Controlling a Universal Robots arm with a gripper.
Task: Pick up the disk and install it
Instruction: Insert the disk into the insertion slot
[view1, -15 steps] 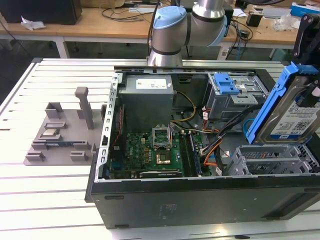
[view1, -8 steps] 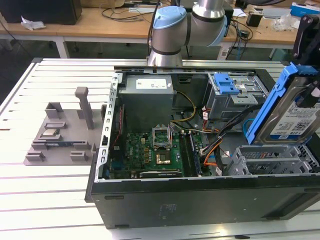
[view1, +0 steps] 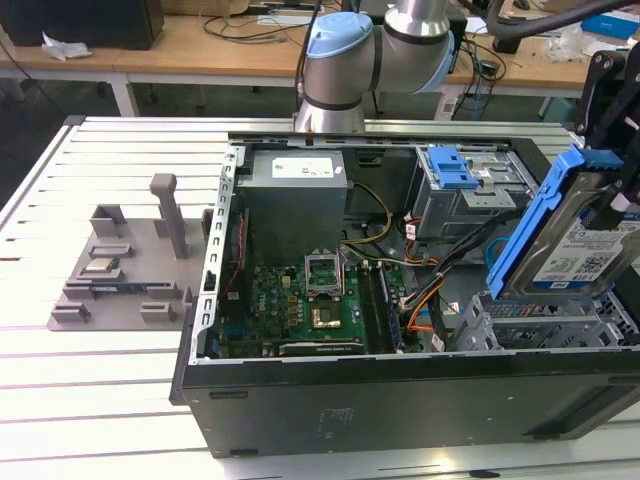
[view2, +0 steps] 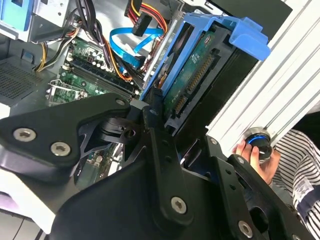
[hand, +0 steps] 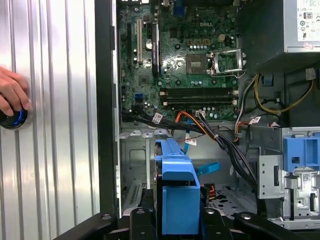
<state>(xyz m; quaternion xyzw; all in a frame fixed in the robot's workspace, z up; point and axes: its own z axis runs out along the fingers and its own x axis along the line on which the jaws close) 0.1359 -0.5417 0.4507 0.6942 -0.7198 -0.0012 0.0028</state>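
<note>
- Here, your computer case (view1: 400, 400) lies on its side with the panel off, so every bay opens upward and the arm can come in from above.
- The gripper (view1: 612, 150) is clamped on the disk (view1: 575, 245), holding it tilted on edge over the metal drive cage (view1: 545, 322) at the exterior view's right.
- The disk carries a white-and-blue label; I won't read off its print.
- A hand (hand: 12, 95) rests on a round button (hand: 14, 118) beside the case.
</note>
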